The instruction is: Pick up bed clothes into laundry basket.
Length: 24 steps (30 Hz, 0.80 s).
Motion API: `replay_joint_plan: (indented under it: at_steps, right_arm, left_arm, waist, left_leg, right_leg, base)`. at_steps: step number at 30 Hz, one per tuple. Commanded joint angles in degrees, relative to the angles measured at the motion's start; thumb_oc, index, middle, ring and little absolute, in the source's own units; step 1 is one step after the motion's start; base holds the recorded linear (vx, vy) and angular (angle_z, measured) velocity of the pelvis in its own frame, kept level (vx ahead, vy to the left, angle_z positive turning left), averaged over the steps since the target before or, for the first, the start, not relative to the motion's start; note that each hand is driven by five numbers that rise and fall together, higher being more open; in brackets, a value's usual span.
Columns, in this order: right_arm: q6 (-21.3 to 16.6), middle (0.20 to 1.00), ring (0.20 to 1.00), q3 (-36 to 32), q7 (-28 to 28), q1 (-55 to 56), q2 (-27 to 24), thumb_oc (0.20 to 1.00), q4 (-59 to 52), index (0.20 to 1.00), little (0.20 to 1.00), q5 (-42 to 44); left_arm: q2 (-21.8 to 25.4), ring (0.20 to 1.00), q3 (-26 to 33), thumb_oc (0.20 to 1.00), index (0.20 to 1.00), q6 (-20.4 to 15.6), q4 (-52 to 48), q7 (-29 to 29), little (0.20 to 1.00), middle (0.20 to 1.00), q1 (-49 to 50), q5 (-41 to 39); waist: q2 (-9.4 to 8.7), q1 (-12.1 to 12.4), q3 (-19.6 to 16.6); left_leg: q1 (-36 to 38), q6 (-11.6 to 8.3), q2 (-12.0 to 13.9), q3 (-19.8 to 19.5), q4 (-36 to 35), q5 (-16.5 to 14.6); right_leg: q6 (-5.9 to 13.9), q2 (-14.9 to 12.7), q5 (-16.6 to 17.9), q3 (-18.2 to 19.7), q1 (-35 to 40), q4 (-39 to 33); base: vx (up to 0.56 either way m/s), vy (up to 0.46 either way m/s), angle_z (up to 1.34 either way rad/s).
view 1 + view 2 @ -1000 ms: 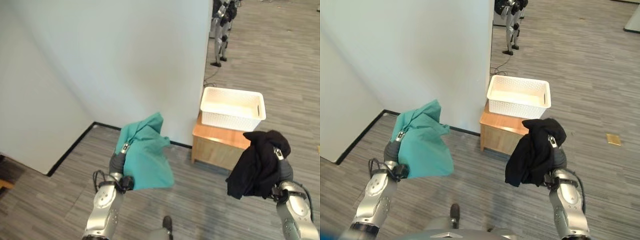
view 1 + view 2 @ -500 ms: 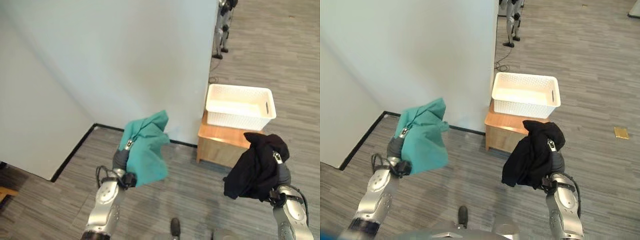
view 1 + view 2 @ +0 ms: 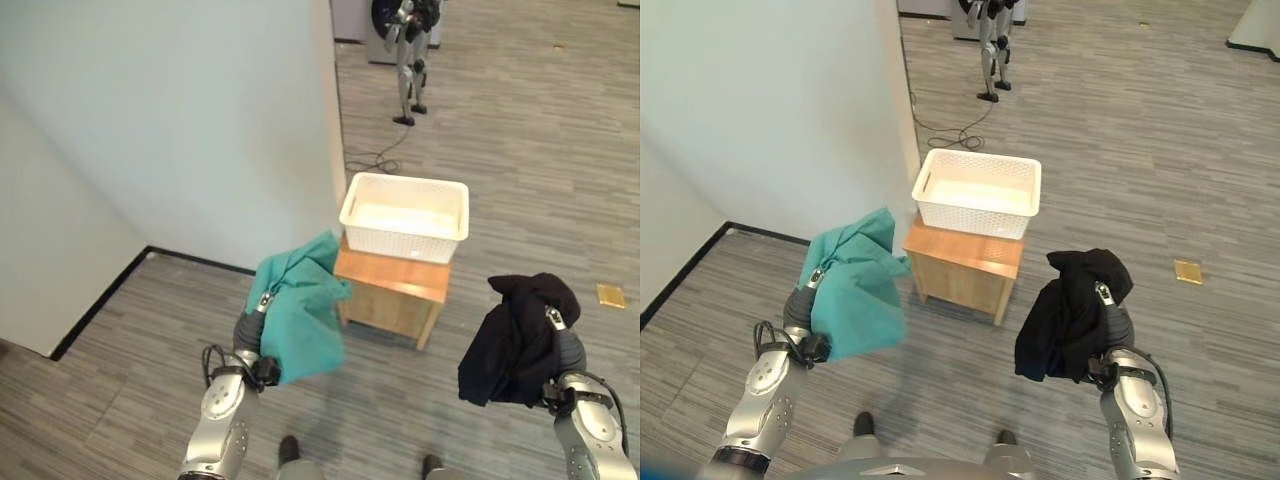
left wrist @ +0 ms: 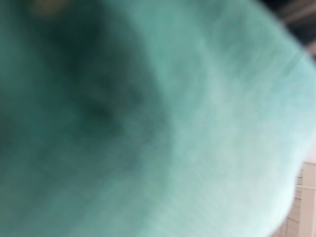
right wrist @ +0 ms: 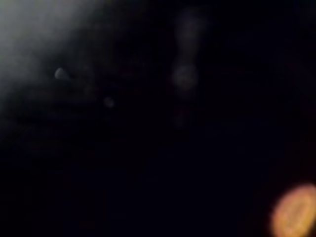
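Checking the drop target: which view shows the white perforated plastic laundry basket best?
The right eye view: the white perforated plastic laundry basket sits whole and central on the wooden stand. The left eye view shows it too; the wrist views show cloth.

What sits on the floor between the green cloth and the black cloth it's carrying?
In the right eye view, bare floor, with the wooden stand bearing the white basket just beyond the gap.

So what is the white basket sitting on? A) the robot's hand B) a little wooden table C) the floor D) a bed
B: the white basket rests on top of the little wooden table, raised off the grey floor beside the wall.
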Motion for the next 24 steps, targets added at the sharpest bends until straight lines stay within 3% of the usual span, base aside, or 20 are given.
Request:
replay_joint_plan:
  at_steps: [1, 4, 6, 10, 11, 12, 14, 15, 16, 17, 18, 19, 20, 21, 22, 23, 24]
  right_arm:
    - [-3.51, 0.2, 0.2, -1.84, 1.0, -2.65, -0.28, 0.2, -5.65, 0.2, 0.2, 1.41]
    - [-3.8, 0.2, 0.2, -2.4, -0.22, -2.44, 1.08, 0.2, -5.66, 0.2, 0.2, 1.34]
    - [-3.81, 0.2, 0.2, -1.68, -0.6, -3.37, 2.09, 0.2, -5.74, 0.2, 0.2, 1.6]
    - [-3.68, 0.2, 0.2, -0.38, -0.22, -4.17, 2.46, 0.2, -5.95, 0.2, 0.2, 1.14]
    - [-3.52, 0.2, 0.2, 1.33, 0.72, -5.83, 3.14, 0.2, -6.2, 0.2, 0.2, 0.8]
    - [-3.41, 0.2, 0.2, 1.87, 0.97, -6.29, 3.03, 0.2, -6.3, 0.2, 0.2, 0.27]
    - [-3.36, 0.2, 0.2, 2.54, 1.02, -7.2, 2.71, 0.2, -6.57, 0.2, 0.2, -0.48]
    - [-3.36, 0.2, 0.2, 2.54, 1.01, -7.28, 2.69, 0.2, -6.56, 0.2, 0.2, -0.48]
    - [-3.62, 0.2, 0.2, 2.06, 1.1, -7.15, 2.52, 0.2, -6.47, 0.2, 0.2, -0.65]
    - [-3.44, 0.2, 0.2, 0.94, 1.35, -6.31, 2.34, 0.2, -6.83, 0.2, 0.2, -1.08]
    - [-3.42, 0.2, 0.2, 0.9, 1.38, -6.21, 2.32, 0.2, -6.88, 0.2, 0.2, -1.07]
    - [-3.54, 0.2, 0.2, 0.03, 1.32, -5.73, 2.17, 0.2, -6.59, 0.2, 0.2, -1.04]
    - [-3.58, 0.2, 0.2, -1.42, 1.1, -4.99, 2.21, 0.2, -6.26, 0.2, 0.2, -1.25]
    - [-3.59, 0.2, 0.2, -1.47, 1.12, -4.92, 2.21, 0.2, -6.25, 0.2, 0.2, -1.25]
    - [-3.63, 0.2, 0.2, -2.54, 0.87, -4.27, 1.95, 0.2, -5.9, 0.2, 0.2, -1.84]
    - [-3.64, 0.2, 0.2, -2.56, 0.87, -4.27, 1.97, 0.2, -5.91, 0.2, 0.2, -1.85]
    - [-2.96, 0.2, 0.2, -6.41, 0.41, -2.12, 0.41, 0.2, -6.54, 0.2, 0.2, -4.16]
  left_arm:
    - [3.9, 0.2, 1.61, 0.2, 0.2, -2.71, -4.15, -1.65, 0.2, 0.2, -3.64, -4.36]
    - [3.77, 0.2, -0.01, 0.2, 0.2, -2.25, -3.58, -1.86, 0.2, 0.2, -3.72, -3.63]
    - [4.22, 0.2, -0.29, 0.2, 0.2, -1.93, -3.73, -1.48, 0.2, 0.2, -4.19, -2.72]
    - [4.56, 0.2, 0.16, 0.2, 0.2, -2.03, -4.08, -1.63, 0.2, 0.2, -3.88, -2.81]
    - [5.72, 0.2, 1.53, 0.2, 0.2, -2.15, -4.56, -0.91, 0.2, 0.2, -3.76, -1.62]
    - [6.2, 0.2, 1.81, 0.2, 0.2, -2.1, -4.51, -0.63, 0.2, 0.2, -3.98, -0.99]
    - [7.61, 0.2, 2.05, 0.2, 0.2, -2.34, -4.79, 0.19, 0.2, 0.2, -4.94, 0.56]
    - [7.59, 0.2, 2.09, 0.2, 0.2, -2.34, -4.78, 0.2, 0.2, 0.2, -5.0, 0.57]
    - [8.03, 0.2, 1.96, 0.2, 0.2, -2.6, -4.62, 0.21, 0.2, 0.2, -5.11, 0.78]
    - [8.3, 0.2, 1.87, 0.2, 0.2, -2.58, -4.95, -0.3, 0.2, 0.2, -5.51, 1.02]
    - [8.28, 0.2, 1.83, 0.2, 0.2, -2.57, -4.95, -0.31, 0.2, 0.2, -5.47, 1.02]
    - [8.4, 0.2, 1.84, 0.2, 0.2, -2.69, -5.64, -0.84, 0.2, 0.2, -5.62, 0.75]
    - [8.21, 0.2, 1.44, 0.2, 0.2, -2.72, -5.63, -1.3, 0.2, 0.2, -5.86, 0.23]
    - [8.22, 0.2, 1.36, 0.2, 0.2, -2.73, -5.6, -1.31, 0.2, 0.2, -5.86, 0.21]
    - [8.17, 0.2, 1.21, 0.2, 0.2, -2.78, -5.3, -1.18, 0.2, 0.2, -6.19, 0.29]
    - [8.18, 0.2, 1.18, 0.2, 0.2, -2.79, -5.29, -1.18, 0.2, 0.2, -6.21, 0.3]
    - [9.61, 0.2, 2.31, 0.2, 0.2, -2.89, -6.85, -1.51, 0.2, 0.2, -5.76, 1.21]
  waist:
    - [-0.28, -0.53, -0.67]
    - [0.76, -0.09, -1.8]
    - [1.37, 0.13, -1.88]
    - [1.55, 0.48, -2.12]
    - [1.02, 1.0, -1.68]
    - [1.31, 0.97, -1.25]
    - [2.92, -0.41, 0.76]
    - [2.99, -0.3, 0.71]
    - [3.65, -1.52, 1.36]
    - [4.49, -3.09, 1.4]
    - [4.46, -3.26, 1.46]
    - [4.24, -3.48, 1.23]
    - [3.48, -4.34, 0.7]
    - [3.73, -4.87, 0.99]
    - [3.07, -5.45, 0.78]
    - [3.09, -5.55, 0.83]
    - [1.88, -5.19, 0.18]
  left_leg:
    - [2.53, 2.12, 0.29, 7.42, 0.29, -10.87]
    - [2.19, 4.08, -3.48, 11.51, -5.86, -10.76]
    - [0.71, 4.35, -4.49, 13.7, -5.82, -10.6]
    - [0.77, 5.01, -5.13, 12.32, -4.88, -11.72]
    - [2.9, 7.69, -7.21, 11.25, -3.79, -15.32]
    - [4.29, 8.79, -7.85, 11.05, -4.1, -15.87]
    - [8.07, 10.42, -8.17, 8.39, -6.53, -16.05]
    - [7.94, 10.4, -8.06, 8.51, -6.65, -15.84]
    - [9.64, 10.61, -8.19, 6.73, -7.86, -15.95]
    - [11.9, 10.3, -8.14, 4.7, -9.25, -15.86]
    - [12.21, 10.25, -8.2, 4.5, -9.49, -15.9]
    - [12.95, 9.68, -8.28, 4.06, -9.62, -16.1]
    - [14.24, 8.6, -8.71, 2.14, -10.18, -17.06]
    - [14.66, 8.6, -8.51, 1.52, -10.23, -17.17]
    - [15.34, 8.08, -8.57, -0.07, -10.51, -17.81]
    - [15.31, 8.08, -8.55, -0.19, -10.52, -17.66]
    - [15.75, 7.09, -7.76, -1.85, -11.78, -17.42]
  right_leg:
    - [2.83, -3.15, 3.73, 0.53, 0.46, -0.23]
    - [2.46, -1.45, 2.26, -0.76, 1.34, -1.04]
    - [2.85, -1.27, 1.45, -2.14, 2.72, -1.27]
    - [3.48, -2.33, 0.99, -3.25, 3.56, -0.54]
    - [5.04, -6.46, 5.49, -1.36, 0.25, 11.75]
    - [5.34, -7.02, 8.42, 0.7, -2.33, 18.09]
    - [4.45, -5.01, 10.53, 6.58, -8.92, 31.2]
    - [4.37, -4.88, 10.7, 6.7, -9.22, 31.24]
    - [3.99, -2.24, 9.44, 9.4, -12.01, 34.56]
    - [2.88, 1.03, 7.78, 12.52, -16.18, 33.84]
    - [2.85, 0.92, 7.41, 12.32, -15.95, 34.03]
    - [2.49, 0.18, 7.23, 12.74, -17.31, 29.56]
    - [2.93, -1.19, 6.86, 13.02, -17.08, 20.02]
    - [2.96, -1.21, 7.03, 12.19, -15.83, 18.97]
    - [3.55, -0.09, 5.91, 14.24, -15.09, 11.7]
    - [3.54, -0.12, 6.37, 14.06, -14.74, 11.03]
    - [4.64, 0.31, 5.5, 14.63, -12.92, 7.79]
  base:
    - [0.07, -0.048, 0.35]
    - [0.13, -0.022, 0.33]
    - [0.17, 0.051, 0.23]
    - [0.19, 0.124, 0.14]
    - [0.28, 0.237, 0.15]
    - [0.33, 0.32, 0.17]
    - [0.15, 0.176, 0.13]
    - [0.15, 0.087, 0.52]
    - [0.28, 0.046, 0.92]
    - [0.3, 0.043, 0.83]
    - [0.33, -0.032, 0.6]
    - [0.38, -0.159, 0.72]
    - [0.38, -0.15, 0.94]
    - [0.42, -0.181, 1.12]
    - [0.17, -0.072, 0.8]
    - [0.27, -0.203, 0.84]
    - [0.15, -0.221, 0.93]
